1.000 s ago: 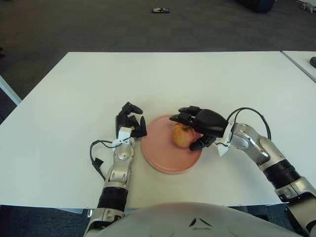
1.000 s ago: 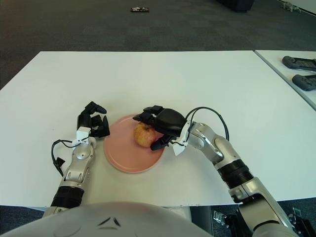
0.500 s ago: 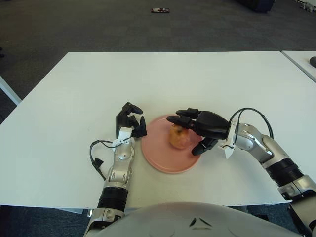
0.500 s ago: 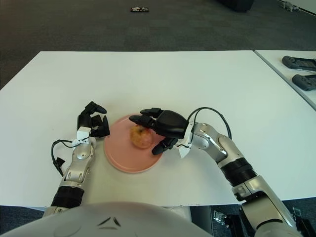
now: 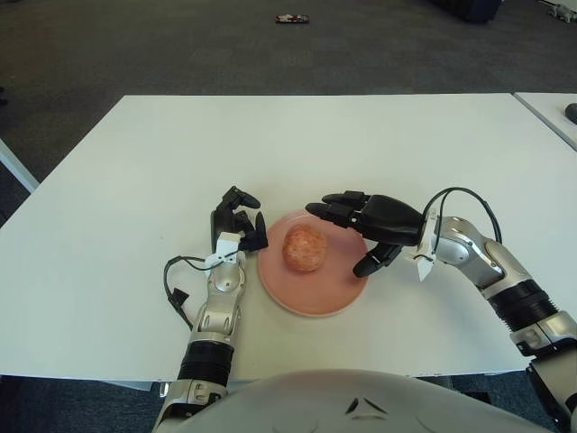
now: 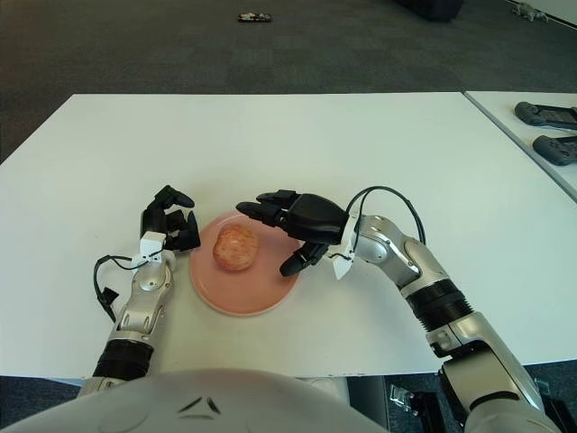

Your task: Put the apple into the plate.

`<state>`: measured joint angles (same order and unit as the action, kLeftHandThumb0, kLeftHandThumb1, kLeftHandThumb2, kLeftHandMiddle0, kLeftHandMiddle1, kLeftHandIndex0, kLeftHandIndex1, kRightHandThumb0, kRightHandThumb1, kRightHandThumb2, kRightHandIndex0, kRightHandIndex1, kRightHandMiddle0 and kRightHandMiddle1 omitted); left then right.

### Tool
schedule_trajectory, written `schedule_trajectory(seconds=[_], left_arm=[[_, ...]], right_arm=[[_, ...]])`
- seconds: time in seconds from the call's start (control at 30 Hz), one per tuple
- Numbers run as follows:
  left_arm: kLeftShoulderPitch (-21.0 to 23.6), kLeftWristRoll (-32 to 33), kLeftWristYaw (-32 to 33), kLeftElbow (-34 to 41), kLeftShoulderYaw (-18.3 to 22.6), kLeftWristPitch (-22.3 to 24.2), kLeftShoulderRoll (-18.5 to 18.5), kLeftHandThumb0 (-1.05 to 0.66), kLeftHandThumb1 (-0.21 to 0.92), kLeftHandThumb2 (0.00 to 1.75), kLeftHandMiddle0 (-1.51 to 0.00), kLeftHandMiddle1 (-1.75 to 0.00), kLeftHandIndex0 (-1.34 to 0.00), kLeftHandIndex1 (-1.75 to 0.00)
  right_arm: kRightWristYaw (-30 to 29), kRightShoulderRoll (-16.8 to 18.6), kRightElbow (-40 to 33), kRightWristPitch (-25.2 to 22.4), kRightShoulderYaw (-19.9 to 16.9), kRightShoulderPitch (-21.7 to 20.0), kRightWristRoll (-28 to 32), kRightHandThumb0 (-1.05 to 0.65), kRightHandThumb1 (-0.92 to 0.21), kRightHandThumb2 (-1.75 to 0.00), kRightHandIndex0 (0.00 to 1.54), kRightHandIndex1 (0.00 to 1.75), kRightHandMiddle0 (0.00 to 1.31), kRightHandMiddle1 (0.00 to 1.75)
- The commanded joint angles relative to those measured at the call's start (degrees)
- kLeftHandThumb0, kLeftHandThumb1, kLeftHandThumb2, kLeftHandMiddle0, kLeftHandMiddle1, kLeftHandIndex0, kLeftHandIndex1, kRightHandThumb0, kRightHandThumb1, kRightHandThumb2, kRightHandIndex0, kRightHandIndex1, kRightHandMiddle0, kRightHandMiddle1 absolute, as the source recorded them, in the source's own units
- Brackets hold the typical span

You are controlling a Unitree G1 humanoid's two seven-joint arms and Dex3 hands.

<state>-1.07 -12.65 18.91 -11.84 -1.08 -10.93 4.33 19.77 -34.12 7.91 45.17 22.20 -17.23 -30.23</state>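
Observation:
A reddish-yellow apple [image 5: 304,249] lies on the left part of the pink plate [image 5: 332,296] on the white table. My right hand [image 5: 359,231] hovers over the plate's right side, fingers spread and empty, a short gap to the right of the apple. My left hand [image 5: 237,224] rests on the table just left of the plate's rim, fingers curled and holding nothing.
The white table [image 5: 297,144] stretches away behind the plate. A second table edge with dark controllers [image 6: 548,131] shows at the far right. A small dark object [image 5: 292,18] lies on the floor far behind.
My right hand let go of the apple and opened, drawing back to the right. The apple rolled left across the plate. My left hand has not moved.

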Motion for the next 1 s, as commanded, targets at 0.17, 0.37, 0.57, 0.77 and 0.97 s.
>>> schedule_trajectory(seconds=[0.17,0.37,0.57,0.77,0.97], left_arm=[[0.4,-0.4,0.4,-1.3,0.2,-0.4,-0.6,-0.55,0.13,1.55,-1.25,-1.75,-0.77,-1.75],[0.2,-0.6,0.0,-0.8,0.1,0.0,-1.0,-0.56,0.11,1.57,-1.25,-1.75,-0.78,-1.75],[0.2,-0.1,-0.1,-0.6,0.3,0.4,-0.8,-0.56,0.11,1.57,-1.25,-1.75,-0.78,-1.75],[0.3,0.7,-0.4,-0.4,0.5,0.7,-0.6,-0.55,0.13,1.55,-1.23,-1.75,-0.77,-1.75],[0.4,1.6,-0.7,-0.6,0.8,0.2,-0.5,-0.55,0.14,1.53,-1.23,-1.75,-0.75,-1.75]], right_arm=[[2.8,-0.7,1.8,0.7,-0.9,-2.0,4.5,-1.05,-0.92,-0.65,0.0,0.0,0.0,0.0],[5.3,-0.5,3.2,1.2,-1.2,-2.9,9.4,-1.05,-0.92,-0.66,0.0,0.0,0.0,0.0],[7.3,-0.3,3.4,1.0,-1.9,-3.6,12.7,-1.05,-0.92,-0.64,0.0,0.0,0.0,0.0],[7.5,0.9,5.7,1.6,-3.4,-5.6,16.1,-1.05,-0.92,-0.6,0.0,0.0,0.0,0.0],[11.3,0.3,6.7,-2.7,-6.7,-9.4,24.3,-1.05,-0.92,-0.52,0.0,0.0,0.0,0.0]])
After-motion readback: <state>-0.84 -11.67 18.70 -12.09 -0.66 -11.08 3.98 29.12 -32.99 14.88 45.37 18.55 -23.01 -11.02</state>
